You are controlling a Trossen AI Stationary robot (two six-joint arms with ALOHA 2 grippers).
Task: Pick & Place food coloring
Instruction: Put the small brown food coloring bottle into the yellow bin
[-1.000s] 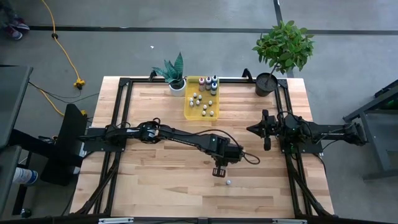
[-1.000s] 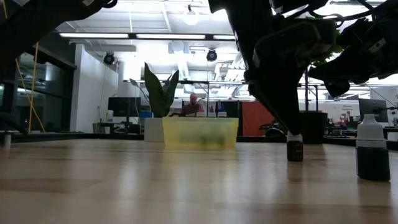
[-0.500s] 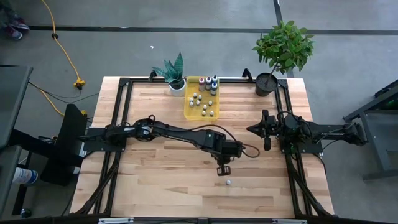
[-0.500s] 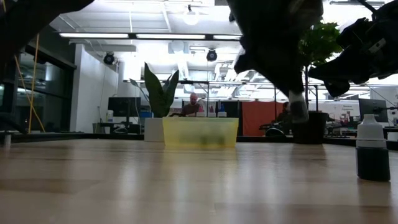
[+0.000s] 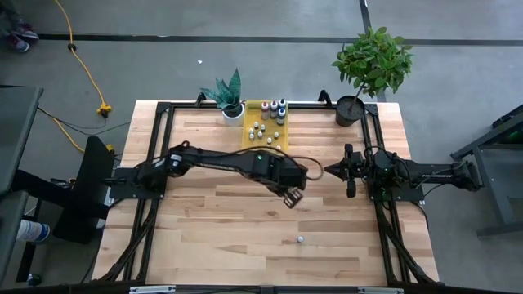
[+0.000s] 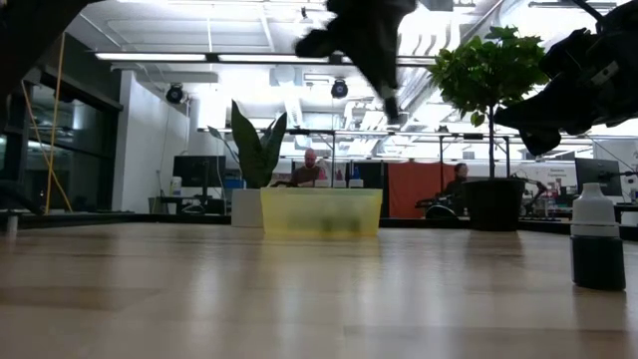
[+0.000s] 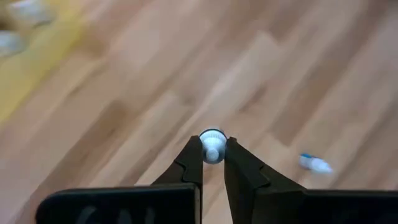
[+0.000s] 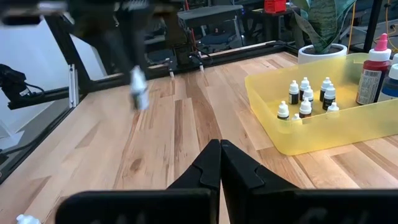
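Above the middle of the table: the left gripper (image 5: pixel 292 198) is hanging in the air, between the yellow tray (image 5: pixel 250 140) and the lone bottle near the front edge.
Left jaws: clenched on the white cap of a small food coloring bottle (image 7: pixel 212 145).
Held bottle, axis: the cap is facing the wrist camera and the body is hidden behind it, so its long axis is running straight away along the fingers; in the right wrist view the bottle (image 8: pixel 138 93) is hanging roughly upright with a slight lean, clear of the wood.
Loose bottle: a second bottle (image 5: pixel 301 240) is standing upright on the table (image 5: pixel 204 237) near the front, well apart from the tray; up close (image 6: pixel 598 240) it is showing a white cap over a dark body.
Tray contents: small white-capped bottles (image 8: pixel 303 96) are standing upright inside, with a taller red bottle (image 8: pixel 373 73) at the far end.
Writing: no label is readable on any bottle.
Right gripper (image 8: pixel 219 163): waiting at the right side of the table, jaws pressed together, holding nothing.
Plants: a spiky one (image 5: pixel 228 94) and a leafy one (image 5: pixel 372 61) are sitting at the table's back edge.
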